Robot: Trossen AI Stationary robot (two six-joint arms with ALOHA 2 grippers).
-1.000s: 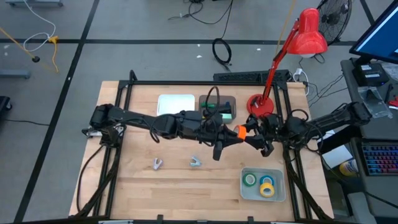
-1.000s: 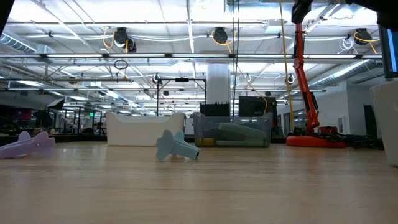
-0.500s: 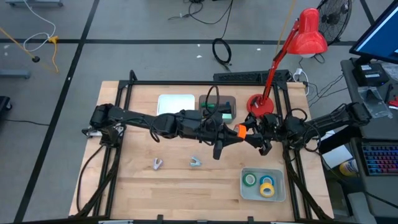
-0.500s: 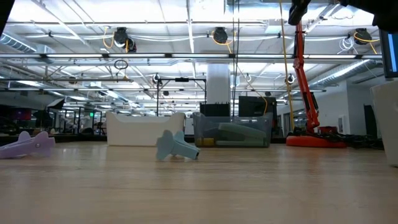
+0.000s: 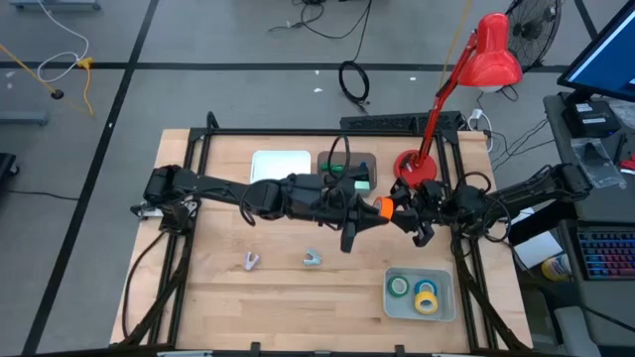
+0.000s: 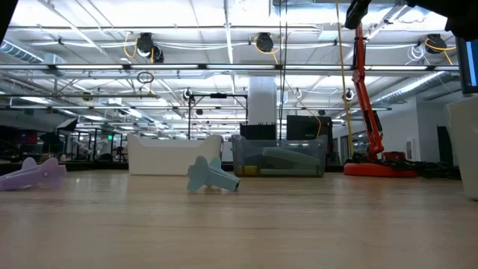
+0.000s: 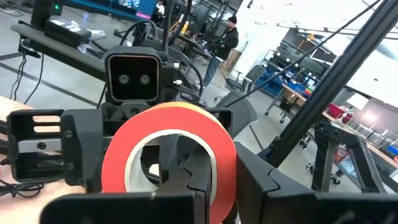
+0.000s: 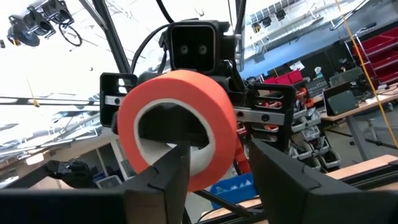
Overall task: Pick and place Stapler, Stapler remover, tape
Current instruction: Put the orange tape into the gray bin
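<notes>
High view: both arms meet over the middle of the pale wooden worktop (image 5: 198,297), with the orange tape roll (image 5: 383,209) between them.
Left hand (image 5: 369,212): clenched on the orange tape roll, one finger through its pale core in the left wrist view.
Right hand (image 5: 397,210): its fingers stand either side of the same roll; whether they press on it, I cannot tell.
Other tape: green roll (image 5: 399,287), blue roll (image 5: 427,292) and yellow roll (image 5: 426,303) lie in the clear tray (image 5: 444,284) at the near right.
Worktop, near side: a lilac piece (image 5: 251,262) and a pale blue piece (image 5: 313,259) lie apart on bare wood.
Worktop, far side: white tray (image 5: 281,165), dark bin (image 5: 349,167), red desk lamp (image 5: 476,69).
Room: grey floor marked with dark lines, loose cables; low view shows a hall with ceiling beams and lights.
</notes>
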